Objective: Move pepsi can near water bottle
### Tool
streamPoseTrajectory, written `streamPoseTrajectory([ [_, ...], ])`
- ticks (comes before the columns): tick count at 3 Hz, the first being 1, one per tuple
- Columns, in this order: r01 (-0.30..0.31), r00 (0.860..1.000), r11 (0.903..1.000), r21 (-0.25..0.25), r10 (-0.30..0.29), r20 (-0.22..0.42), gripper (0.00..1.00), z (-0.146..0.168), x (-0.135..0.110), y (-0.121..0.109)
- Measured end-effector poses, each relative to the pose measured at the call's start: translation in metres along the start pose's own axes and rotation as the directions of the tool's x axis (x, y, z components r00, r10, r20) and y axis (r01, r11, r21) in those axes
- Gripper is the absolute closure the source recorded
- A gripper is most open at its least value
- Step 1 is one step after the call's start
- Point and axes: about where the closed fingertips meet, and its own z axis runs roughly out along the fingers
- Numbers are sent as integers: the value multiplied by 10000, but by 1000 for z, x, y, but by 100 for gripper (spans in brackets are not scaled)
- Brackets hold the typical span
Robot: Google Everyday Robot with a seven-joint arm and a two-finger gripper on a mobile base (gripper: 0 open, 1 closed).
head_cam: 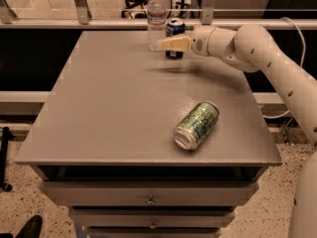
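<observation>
The pepsi can [175,28] is dark blue with a silver top. It stands upright at the table's far edge, just right of the clear water bottle [156,16] with its white cap and pale label. My gripper [163,44] hovers above the table just in front of the can, pointing left, and its cream fingers [176,44] cross the can's middle. The gripper is open and holds nothing. The arm [257,48] reaches in from the right.
A green patterned can [196,124] lies on its side near the front right of the grey table [109,108]. Drawers [148,197] sit below the tabletop. A rail and glass partition [99,23] run behind the far edge.
</observation>
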Motion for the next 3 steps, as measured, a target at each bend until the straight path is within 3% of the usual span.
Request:
streamPoseTrajectory([
  [1,418,9991,9991,-10,-418,32,0,-32,-13,8],
  [2,1300,9912,9914,-173,-1295,264,0,-81,-38,28],
  [3,1619,9862,9868,-27,-1617,343,0,-99,-42,25],
])
